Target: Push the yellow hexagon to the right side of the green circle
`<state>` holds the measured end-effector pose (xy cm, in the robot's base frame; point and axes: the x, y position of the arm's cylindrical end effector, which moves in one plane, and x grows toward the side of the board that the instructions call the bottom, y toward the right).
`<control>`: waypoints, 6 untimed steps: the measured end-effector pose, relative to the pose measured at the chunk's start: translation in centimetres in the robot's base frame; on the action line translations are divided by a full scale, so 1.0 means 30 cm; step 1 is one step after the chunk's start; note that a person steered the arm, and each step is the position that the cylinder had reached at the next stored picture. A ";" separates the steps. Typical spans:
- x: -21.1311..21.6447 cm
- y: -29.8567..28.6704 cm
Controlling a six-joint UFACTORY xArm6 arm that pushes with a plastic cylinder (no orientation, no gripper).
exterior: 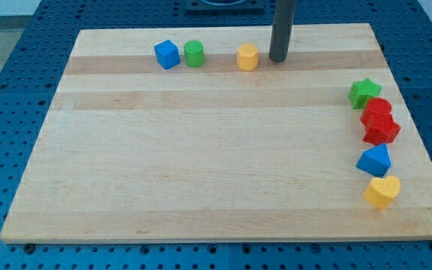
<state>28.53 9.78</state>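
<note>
The yellow hexagon stands near the view's top, a little right of the board's middle. The green circle stands to its left, with a gap of about one block width between them. A blue cube sits just left of the green circle. My tip rests on the board just to the right of the yellow hexagon, with a small gap, not touching it. The dark rod rises from there out of the view's top.
Along the view's right edge sit a green star, a red block, a red star, a blue triangle and a yellow heart. The wooden board lies on a blue perforated table.
</note>
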 end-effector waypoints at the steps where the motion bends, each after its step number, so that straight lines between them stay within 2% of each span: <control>1: 0.000 -0.097; 5: 0.000 -0.194; 6: 0.080 -0.125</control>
<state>30.94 6.04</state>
